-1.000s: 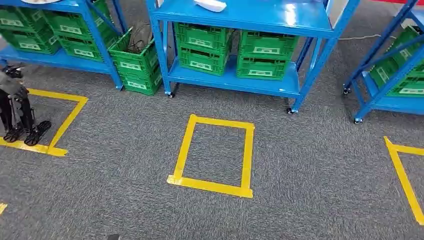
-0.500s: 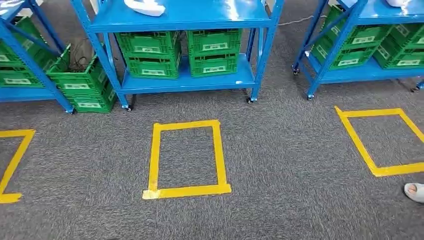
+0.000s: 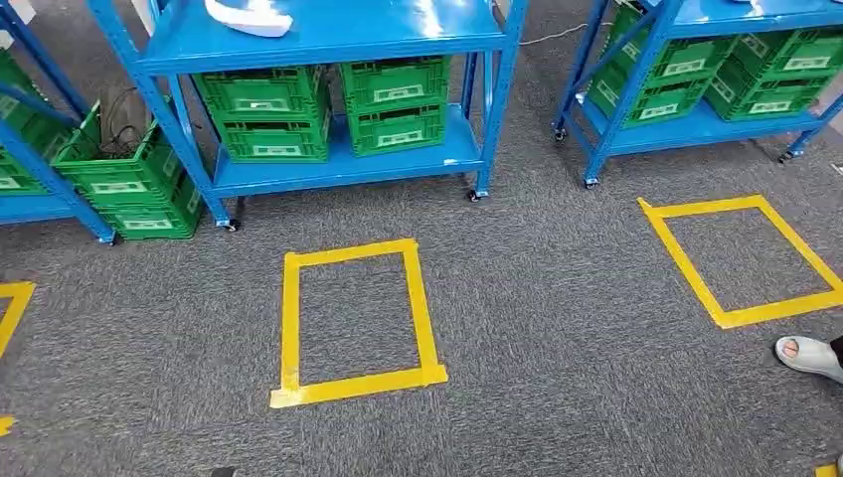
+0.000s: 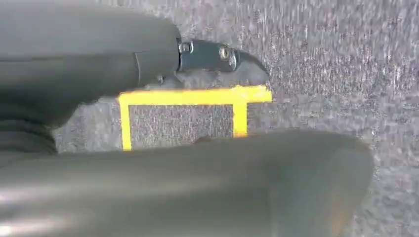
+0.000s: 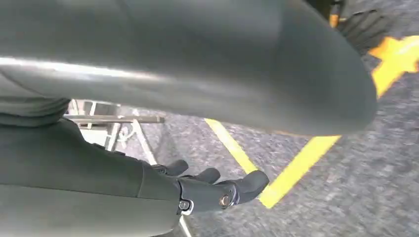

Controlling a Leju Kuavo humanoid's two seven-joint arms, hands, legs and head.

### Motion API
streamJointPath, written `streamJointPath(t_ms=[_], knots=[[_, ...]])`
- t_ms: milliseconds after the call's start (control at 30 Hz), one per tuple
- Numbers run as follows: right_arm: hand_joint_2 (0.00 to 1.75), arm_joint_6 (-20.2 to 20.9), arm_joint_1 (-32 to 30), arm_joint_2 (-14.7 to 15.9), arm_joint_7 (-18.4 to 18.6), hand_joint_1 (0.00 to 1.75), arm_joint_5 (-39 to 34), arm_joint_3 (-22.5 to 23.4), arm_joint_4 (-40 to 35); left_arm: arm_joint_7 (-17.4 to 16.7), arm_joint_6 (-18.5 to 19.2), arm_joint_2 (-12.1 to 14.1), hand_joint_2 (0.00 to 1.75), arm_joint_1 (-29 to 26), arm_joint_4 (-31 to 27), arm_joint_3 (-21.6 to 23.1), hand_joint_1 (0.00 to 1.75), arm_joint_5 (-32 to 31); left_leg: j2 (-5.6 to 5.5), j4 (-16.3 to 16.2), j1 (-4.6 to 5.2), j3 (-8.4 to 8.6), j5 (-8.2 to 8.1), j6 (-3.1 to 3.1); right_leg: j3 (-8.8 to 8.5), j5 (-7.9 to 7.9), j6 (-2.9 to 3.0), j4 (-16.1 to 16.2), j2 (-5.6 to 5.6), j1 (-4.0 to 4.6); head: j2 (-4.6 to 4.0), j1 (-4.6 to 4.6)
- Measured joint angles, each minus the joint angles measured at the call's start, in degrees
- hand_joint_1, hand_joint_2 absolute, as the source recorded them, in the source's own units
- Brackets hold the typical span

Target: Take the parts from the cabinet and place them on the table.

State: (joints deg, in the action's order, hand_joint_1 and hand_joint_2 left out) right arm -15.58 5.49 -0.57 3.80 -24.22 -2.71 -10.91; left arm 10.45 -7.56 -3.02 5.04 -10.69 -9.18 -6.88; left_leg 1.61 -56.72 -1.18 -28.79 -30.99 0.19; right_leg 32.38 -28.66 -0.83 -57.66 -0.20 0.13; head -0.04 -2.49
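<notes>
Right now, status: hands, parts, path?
Both hands empty: left hand, right hand. White part on blue cabinet top shelf, untouched. Person's foot at right, off the path.

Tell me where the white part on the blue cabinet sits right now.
In the head view, the white part lies on the top shelf of the middle blue cabinet, toward its left end, above the green crates stacked on the lower shelf.
</notes>
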Motion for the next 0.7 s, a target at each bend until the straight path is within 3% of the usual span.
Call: streamJointPath(t_ms=[33, 67, 100, 167, 200, 233, 267, 300, 367, 400, 433, 533, 600, 633, 700], knots=[[0.0, 0.0, -0.05, 0.02, 0.04, 0.0, 0.0, 0.0, 0.0, -0.11, -0.02, -0.02, 0.0, 0.18, -0.04, 0.0, 0.0, -0.15, 0.15, 0.34, 0.07, 0.66, -0.23, -0.43, -0.63, -0.05, 0.38, 0.69, 0.14, 0.02, 0.0, -0.11], [0.0, 0.0, -0.03, 0.0, 0.04, 0.0, 0.0, -0.02, -0.02, -0.24, -0.02, 0.0, 0.0, 0.19, -0.11, 0.0, 0.0, -0.15, -0.29, -0.31, -0.16, 1.01, -0.43, -0.63, -2.78, 0.48, 0.57, 1.66, 0.21, -0.75, 0.0, -0.15], [0.0, -0.02, -0.12, -0.02, 0.07, 0.0, 0.0, -0.02, -0.02, -0.24, 0.0, 0.07, 0.0, 0.21, -0.11, 0.0, 0.0, -0.17, -0.78, -2.1, -0.01, 0.38, -1.11, -0.69, -3.43, 0.23, 0.91, 2.04, 0.15, -0.68, 0.0, 0.29], [0.0, -0.02, -0.17, -0.02, 0.13, 0.0, 0.0, -0.02, 0.0, -0.41, 0.0, 0.04, 0.0, 0.06, -0.09, 0.0, 0.0, -0.17, -1.13, -10.68, -0.03, -4.68, -4.64, -0.77, -4.08, -0.16, 1.22, 2.01, 0.26, -0.64, 0.0, 1.11], [0.0, -0.02, -0.15, -0.09, 0.13, 0.0, 0.0, -0.02, -0.02, -0.41, 0.0, 0.02, 0.0, -0.05, -0.07, 0.02, 0.0, -0.17, -1.15, -15.48, 0.0, -8.03, -5.76, -0.81, -4.49, -0.63, 1.28, 1.99, 0.48, -0.6, 0.0, 1.42], [0.0, -0.02, -0.11, -0.11, 0.13, 0.0, 0.0, -0.04, 0.0, -0.41, 0.0, 0.02, 0.0, -0.22, -0.02, 0.02, 0.0, -0.17, -1.21, -18.4, 0.04, -10.65, -5.84, -0.81, -4.96, -1.13, 1.28, 1.97, 0.74, -0.56, 0.0, 1.77], [0.0, -0.02, -0.15, -0.13, 0.18, 0.0, 0.0, -0.04, 0.0, -0.41, -0.02, 0.04, 0.0, -0.29, -0.02, 0.02, 0.0, -0.18, -1.27, -18.29, 0.06, -11.74, -4.37, -0.7, -5.61, -1.67, 1.21, 1.96, 0.96, -0.53, 0.0, 2.06], [0.0, -0.02, -0.23, -0.15, 0.24, 0.0, 0.0, -0.04, 0.0, -0.41, -0.07, 0.07, 0.0, -0.32, 0.0, 0.0, 0.0, -0.17, -1.29, -16.56, 0.1, -11.61, -2.1, -0.56, -6.31, -2.14, 1.11, 1.96, 1.11, -0.52, 0.0, 2.23], [0.0, -0.04, -0.35, -0.24, 0.26, 0.0, 0.0, -0.06, 0.0, -0.39, -0.11, 0.2, 0.0, -0.29, 0.0, 0.0, 0.0, -0.17, -1.35, -4.99, 0.23, -8.17, 6.73, -0.07, -8.83, -4.06, 0.63, 1.92, 1.39, -0.52, 0.0, 2.88], [0.0, -0.04, -0.7, -0.26, 0.26, 0.0, 0.0, -0.05, 0.04, -0.48, -0.07, 0.28, 0.0, -0.45, 0.08, 0.02, 0.0, -0.17, -1.55, -4.43, 0.29, -7.44, 5.89, 0.14, -8.33, -4.64, 0.37, 2.01, 1.38, -0.53, 0.0, 2.8], [0.0, -0.02, -0.21, -0.24, 0.26, 0.0, 0.0, -0.07, 0.0, -0.37, -0.09, 0.18, 0.0, -0.2, 0.13, 0.02, 0.0, -0.17, -1.61, -2.62, 0.46, -5.67, 4.84, 0.17, -8.21, -5.39, -0.28, 1.48, 1.58, -0.23, 0.0, 2.83], [0.0, -0.04, 0.18, -0.24, 0.28, 0.0, 0.0, -0.07, 0.0, -0.39, -0.09, 0.13, 0.0, -0.01, 0.13, 0.02, 0.0, -0.17, -1.66, -3.07, 0.67, -6.06, 3.98, 0.91, -8.59, -5.73, -0.93, 2.07, 1.5, -0.42, 0.0, 2.71], [0.0, -0.02, 0.32, -0.24, 0.28, 0.0, 0.0, -0.07, -0.09, -0.37, -0.09, 0.09, 0.0, -0.05, 0.07, 0.0, 0.0, -0.2, -1.66, -2.63, 0.18, -5.22, 3.58, 1.48, -8.7, -6.63, -1.56, 0.72, 1.11, -0.43, 0.0, 2.66], [0.0, -0.02, 0.29, -0.24, 0.28, 0.0, 0.0, -0.07, -0.09, -0.41, -0.15, 0.11, 0.0, -0.06, 0.07, -0.02, 0.0, -0.2, -1.67, -2.47, 0.16, -4.97, 3.38, 1.66, -7.35, -7.45, -1.84, -1.75, 0.82, -0.51, 0.0, 2.12], [0.0, 0.04, 0.29, -0.24, 0.26, 0.0, -0.2, -0.07, -0.09, -0.41, -0.13, 0.11, 0.0, -0.01, 0.07, 0.0, 0.0, -0.22, -1.64, -2.4, 0.2, -4.64, 2.88, 1.87, -1.22, -10.48, -2.28, -11.23, 0.76, -0.72, 0.0, 1.64]])
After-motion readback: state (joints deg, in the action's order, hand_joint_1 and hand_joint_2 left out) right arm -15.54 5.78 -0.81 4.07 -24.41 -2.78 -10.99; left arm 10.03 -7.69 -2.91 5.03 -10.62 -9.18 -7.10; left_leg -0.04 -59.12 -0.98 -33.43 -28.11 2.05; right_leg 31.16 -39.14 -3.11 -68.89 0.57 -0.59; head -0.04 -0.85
